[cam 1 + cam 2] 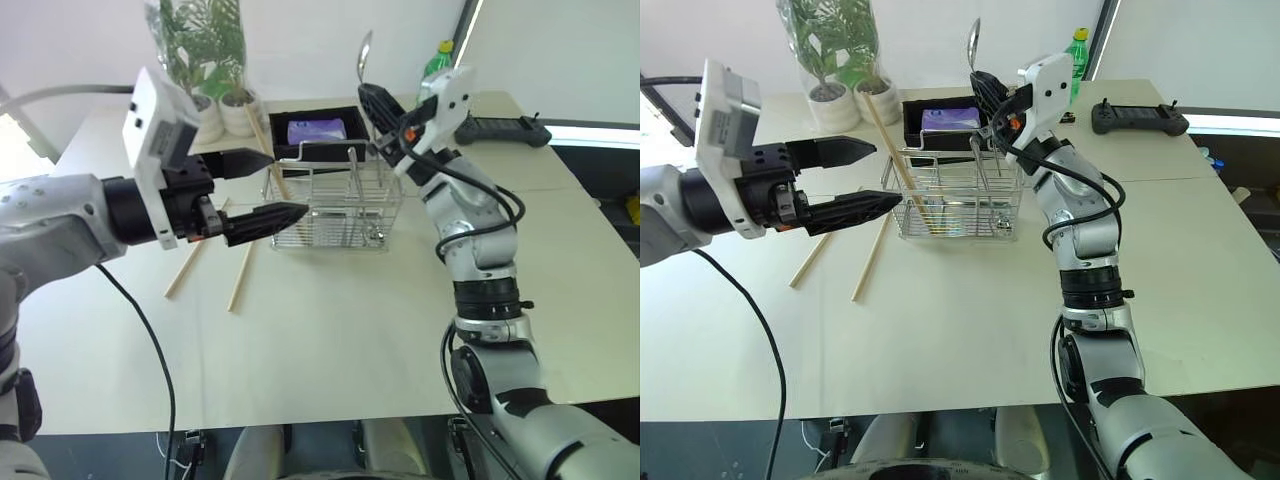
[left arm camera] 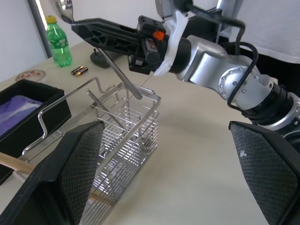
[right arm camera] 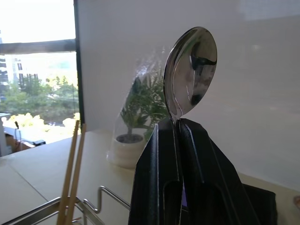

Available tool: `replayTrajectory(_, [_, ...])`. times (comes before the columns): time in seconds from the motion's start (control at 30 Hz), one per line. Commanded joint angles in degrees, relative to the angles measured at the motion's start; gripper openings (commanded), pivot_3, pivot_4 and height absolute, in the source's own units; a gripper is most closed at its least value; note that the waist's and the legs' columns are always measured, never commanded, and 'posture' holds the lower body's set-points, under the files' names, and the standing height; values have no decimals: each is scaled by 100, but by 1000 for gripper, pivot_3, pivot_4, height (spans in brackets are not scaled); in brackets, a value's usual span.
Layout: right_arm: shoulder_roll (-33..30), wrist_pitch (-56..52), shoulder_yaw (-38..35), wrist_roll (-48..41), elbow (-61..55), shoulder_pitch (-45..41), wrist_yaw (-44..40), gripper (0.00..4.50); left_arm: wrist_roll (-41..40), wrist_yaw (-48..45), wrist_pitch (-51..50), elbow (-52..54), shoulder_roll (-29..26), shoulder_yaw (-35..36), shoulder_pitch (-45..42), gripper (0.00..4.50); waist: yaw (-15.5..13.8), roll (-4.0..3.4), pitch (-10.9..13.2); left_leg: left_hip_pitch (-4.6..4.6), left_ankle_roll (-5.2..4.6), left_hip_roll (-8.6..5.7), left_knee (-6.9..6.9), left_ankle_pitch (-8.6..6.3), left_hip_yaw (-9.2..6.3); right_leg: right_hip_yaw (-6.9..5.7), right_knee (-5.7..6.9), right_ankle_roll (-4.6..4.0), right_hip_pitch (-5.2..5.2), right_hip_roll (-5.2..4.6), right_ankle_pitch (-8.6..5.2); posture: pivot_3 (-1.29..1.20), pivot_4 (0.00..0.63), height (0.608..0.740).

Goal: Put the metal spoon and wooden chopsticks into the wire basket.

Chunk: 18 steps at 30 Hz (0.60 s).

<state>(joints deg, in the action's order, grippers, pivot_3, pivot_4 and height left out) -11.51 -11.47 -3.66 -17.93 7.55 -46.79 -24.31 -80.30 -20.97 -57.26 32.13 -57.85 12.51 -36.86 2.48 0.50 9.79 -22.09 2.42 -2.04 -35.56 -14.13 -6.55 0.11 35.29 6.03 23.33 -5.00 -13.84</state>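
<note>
My right gripper [image 1: 372,98] is shut on the metal spoon [image 1: 365,50], held above the right end of the wire basket [image 1: 330,225]. The spoon's shiny bowl [image 3: 191,70] points up and its thin handle [image 2: 123,77] slants down to the basket's rim. Two wooden chopsticks [image 1: 885,135] lean out of the basket's left end. Two more chopsticks [image 1: 188,262] lie on the table left of the basket. My left gripper [image 1: 288,186] hovers open just left of the basket with nothing between its fingers.
Behind the basket sits a black tray [image 1: 318,112] with a purple pack. Potted plants [image 1: 205,60] in clear wrap stand at the back left. A green bottle [image 1: 437,58] and a black controller [image 1: 500,128] are at the back right.
</note>
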Motion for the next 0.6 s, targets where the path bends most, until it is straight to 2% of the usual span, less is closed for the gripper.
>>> replayTrajectory(0.03, [82, 431, -60, 151, 177, -256, 123, 51, -27, -17, 7, -23, -85, 73, -176, 4500, -3, 0, 0, 0, 0, 0, 1, 0, 0, 0, 0, 0, 1, 0, 0, 0, 150, 714])
replayTrajectory(0.1, [136, 547, -22, 182, 299, -232, 110, 51, -19, -21, 1, -40, -86, 55, -198, 4500, -4, 0, 0, 0, 2, 0, 1, 1, 0, 0, 0, 0, 0, 0, 0, 0, 150, 714])
replayTrajectory(0.2, [197, 687, -6, 225, 423, -193, 115, 992, -18, -22, -17, -51, -92, 49, -218, 4500, -4, 0, 0, 0, 2, 0, 1, 1, 0, 0, 0, 0, 0, 0, 0, 0, 150, 714])
replayTrajectory(0.27, [228, 737, -33, 228, 475, -191, 149, 1979, -29, -10, -21, -40, -96, 57, -211, 4500, -4, 0, 0, 0, 2, 0, 1, 1, 0, 0, 0, 0, 0, 0, 0, 0, 150, 714])
replayTrajectory(0.3, [231, 760, -39, 242, 482, -188, 178, 2283, -43, 0, -22, -32, -96, 67, -203, 4500, -4, 0, 0, 0, 3, 0, 1, 2, 0, 0, 0, 0, 0, 0, 0, 0, 150, 714])
replayTrajectory(0.43, [225, 788, -55, 294, 431, -154, 311, 4439, -50, 23, -28, -19, -81, 96, -168, 4500, -4, 0, 0, 1, 5, 0, 1, 3, -1, 1, 3, 0, 0, 0, 0, 0, 150, 714])
replayTrajectory(0.6, [159, 666, -94, 291, 263, -120, 418, 4477, -13, 21, -15, -24, -52, 101, -139, 4500, -4, 0, 0, 1, 6, 0, 1, 3, -1, 1, 4, 0, 0, 0, 0, 0, 150, 714])
